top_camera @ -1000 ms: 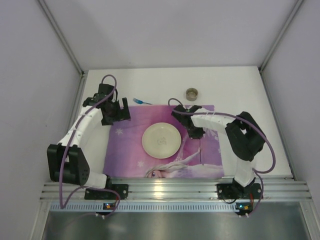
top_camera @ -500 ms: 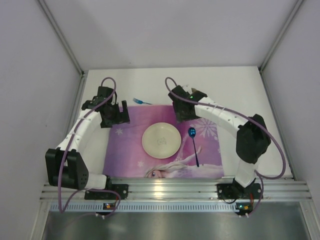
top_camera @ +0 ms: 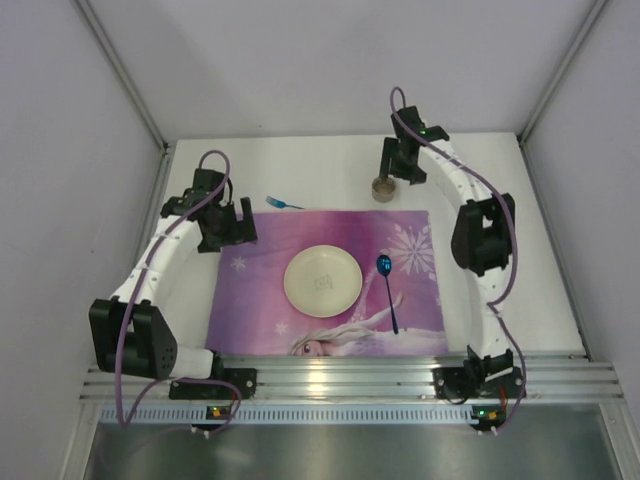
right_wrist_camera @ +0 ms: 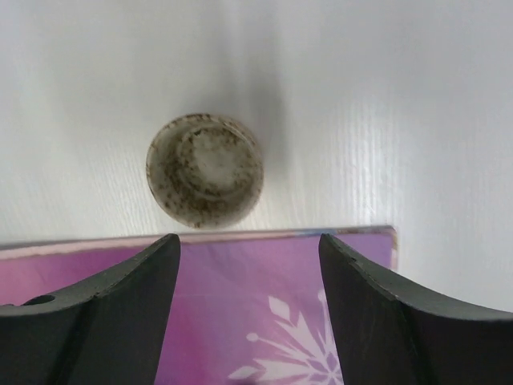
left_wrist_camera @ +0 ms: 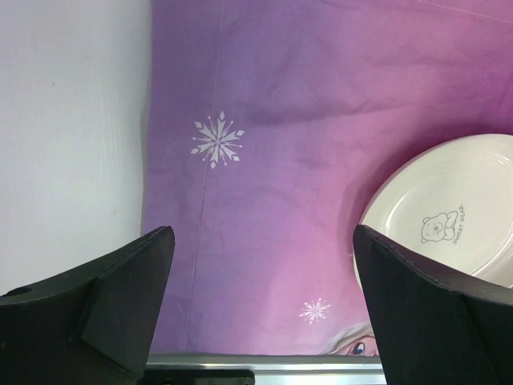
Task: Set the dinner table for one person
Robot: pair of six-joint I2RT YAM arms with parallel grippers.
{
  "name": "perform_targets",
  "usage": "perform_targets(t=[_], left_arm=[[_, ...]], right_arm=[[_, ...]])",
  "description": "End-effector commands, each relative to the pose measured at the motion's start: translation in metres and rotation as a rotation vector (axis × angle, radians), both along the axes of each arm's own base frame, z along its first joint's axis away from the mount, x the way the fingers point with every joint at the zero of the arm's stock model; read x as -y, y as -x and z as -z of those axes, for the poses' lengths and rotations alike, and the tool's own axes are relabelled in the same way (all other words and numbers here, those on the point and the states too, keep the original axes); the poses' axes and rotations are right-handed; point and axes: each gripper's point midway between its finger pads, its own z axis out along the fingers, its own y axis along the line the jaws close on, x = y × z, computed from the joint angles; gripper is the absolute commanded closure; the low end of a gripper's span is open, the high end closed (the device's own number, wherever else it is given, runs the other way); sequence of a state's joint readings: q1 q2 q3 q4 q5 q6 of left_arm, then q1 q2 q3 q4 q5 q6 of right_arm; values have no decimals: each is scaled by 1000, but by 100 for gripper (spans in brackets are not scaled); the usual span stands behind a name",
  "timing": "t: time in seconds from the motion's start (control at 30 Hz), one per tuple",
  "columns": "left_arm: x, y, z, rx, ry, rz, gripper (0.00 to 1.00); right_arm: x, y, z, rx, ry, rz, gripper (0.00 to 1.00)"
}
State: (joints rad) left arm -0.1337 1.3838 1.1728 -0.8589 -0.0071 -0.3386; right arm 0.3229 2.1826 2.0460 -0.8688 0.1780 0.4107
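The white dinner table [top_camera: 300,160] carries a purple snowflake mat [top_camera: 260,290]. A cream plate [top_camera: 322,281] sits at the mat's centre, and a blue spoon [top_camera: 387,290] lies just right of it. A blue fork [top_camera: 284,203] rests on the table beyond the mat's far edge. A speckled cup [top_camera: 383,187] stands upright past the mat's far right corner. My right gripper [top_camera: 392,172] hovers open over the cup [right_wrist_camera: 205,169], its jaws [right_wrist_camera: 248,321] empty. My left gripper [top_camera: 228,228] stays open and empty over the mat's left part [left_wrist_camera: 260,313], with the plate [left_wrist_camera: 449,216] to its right.
A ribbed aluminium rail [top_camera: 350,375] runs along the near edge by the arm bases. Grey walls close in the table at the left, right and back. Bare tabletop [right_wrist_camera: 401,120] lies right of the cup.
The right gripper opened and left the blue spoon on the mat beside the plate. Its arm then swung away to the far side above the cup. The left arm stayed put.
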Motion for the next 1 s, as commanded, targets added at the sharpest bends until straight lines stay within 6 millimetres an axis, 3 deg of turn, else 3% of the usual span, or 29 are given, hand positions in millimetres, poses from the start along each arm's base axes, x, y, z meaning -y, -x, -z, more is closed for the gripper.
perform_targets(t=[0.0, 0.17, 0.33, 0.43, 0.5, 0.53, 0.6, 0.67, 0.73, 0.77, 0.8, 0.83, 0.87, 0.9, 0.93, 0.97], left_arm=[[-5, -6, -13, 24, -24, -25, 1], [-10, -12, -12, -1, -60, -46, 1], [-15, -26, -19, 7, -96, -60, 1], [-15, -38, -16, 3, -96, -80, 1], [-11, -52, -10, -7, -85, -87, 1], [-9, -57, -8, -12, -81, -90, 1], [-6, -75, 0, -25, -72, -97, 1], [-1, -90, 6, -25, -59, -98, 1], [5, -112, 12, -19, -35, -100, 1], [9, -125, 4, 10, -16, -100, 1], [12, -134, 4, 19, 1, -103, 1], [16, -142, 15, 5, 13, -101, 1], [22, -157, 7, 44, 42, -94, 1], [25, -164, 10, 47, 51, -94, 1], [27, -171, 21, 32, 58, -91, 1], [29, -182, 21, 47, 63, -92, 1]], right_arm=[[-31, -22, 5, 14, -59, -70, 30], [-28, -40, 39, -13, -47, -41, 34], [-9, -42, 68, -57, 0, 1, 40], [-3, -43, 75, -63, 18, 6, 53], [-3, -44, 75, -60, 22, 2, 73], [-2, -47, 73, -53, 19, 3, 87], [-3, -49, 65, -37, 6, -2, 100], [-2, -53, 53, -15, -27, 14, 100], [0, -54, 27, 23, -51, 26, 100], [0, -53, 2, 65, -69, 32, 100], [1, -51, -8, 79, -76, 32, 100], [5, -45, -12, 71, -78, 37, 100], [8, -39, -37, 104, -91, 40, 100], [13, -33, -44, 109, -94, 47, 100], [19, -19, -33, 68, -81, 55, 100], [23, -8, -52, 92, -87, 57, 100]])
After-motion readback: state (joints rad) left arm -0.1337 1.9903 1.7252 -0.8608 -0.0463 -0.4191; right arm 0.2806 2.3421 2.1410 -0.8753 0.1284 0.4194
